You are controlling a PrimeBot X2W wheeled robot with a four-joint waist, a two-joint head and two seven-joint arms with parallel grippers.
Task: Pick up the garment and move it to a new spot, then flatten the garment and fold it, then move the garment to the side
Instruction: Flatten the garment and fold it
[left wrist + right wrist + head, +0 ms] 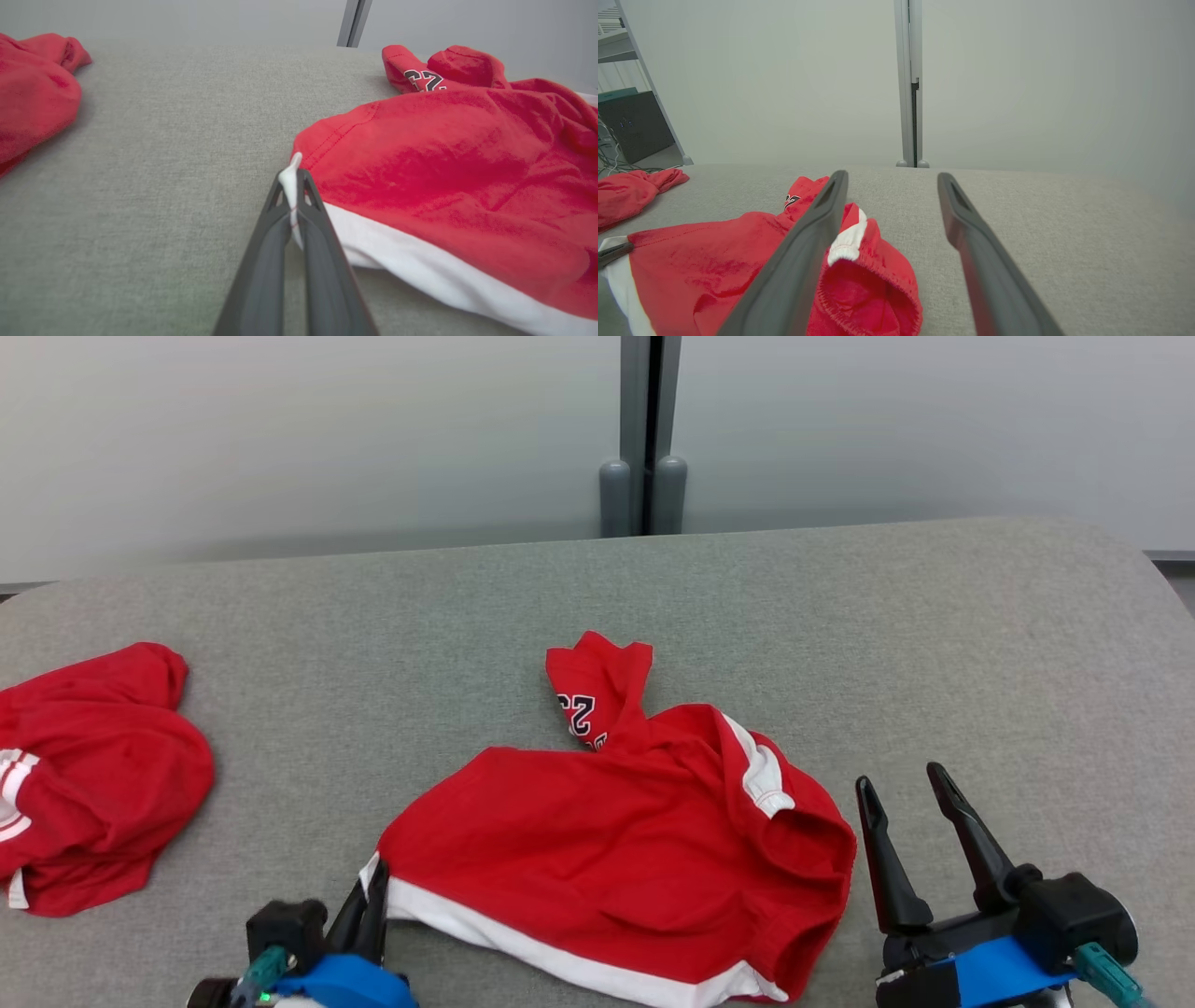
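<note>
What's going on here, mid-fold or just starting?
Looks like just starting. The left end effector is shut on the white-trimmed corner of the red garment, which lies crumpled on the grey surface. The right end effector is open beside it, holding nothing. A second red garment lies off to the left.

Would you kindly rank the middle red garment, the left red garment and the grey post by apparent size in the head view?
Largest: middle red garment.
Next: left red garment, though the picture's edge cuts it off.
Smallest: grey post, which stands farther away.

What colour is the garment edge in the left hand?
White trim on the red garment; left wrist view shows it best.
</note>
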